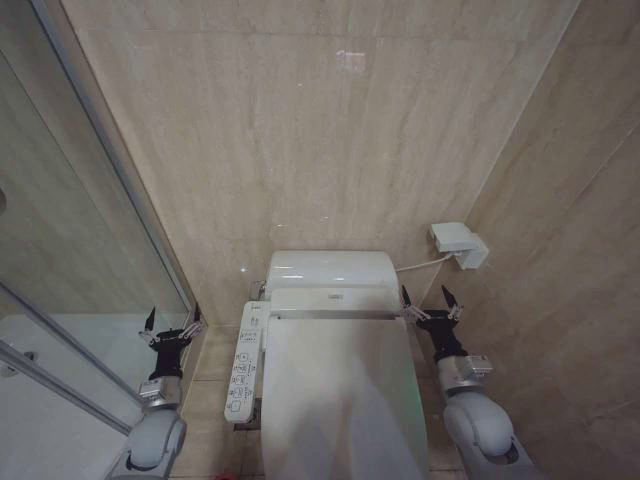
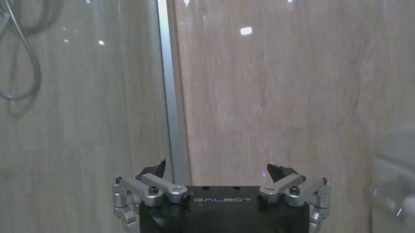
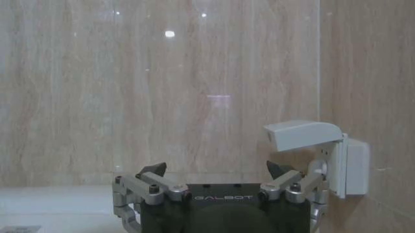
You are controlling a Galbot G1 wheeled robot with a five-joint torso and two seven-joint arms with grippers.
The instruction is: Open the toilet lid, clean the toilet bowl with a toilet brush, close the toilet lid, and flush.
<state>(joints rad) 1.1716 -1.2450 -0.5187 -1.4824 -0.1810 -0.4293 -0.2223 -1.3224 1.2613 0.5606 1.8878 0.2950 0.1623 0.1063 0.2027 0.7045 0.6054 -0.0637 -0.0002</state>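
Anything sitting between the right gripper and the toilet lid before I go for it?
Nothing visible. The right gripper, open, hovers beside the closed toilet lid near its hinge end, with open air between. The left gripper is moving, open, by the glass shower partition.

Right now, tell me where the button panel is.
In the head view the button panel runs along the left side of the closed toilet lid, between it and the left gripper by the shower glass.

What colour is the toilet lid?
Glossy white; the toilet lid is closed, seen best in the head view.
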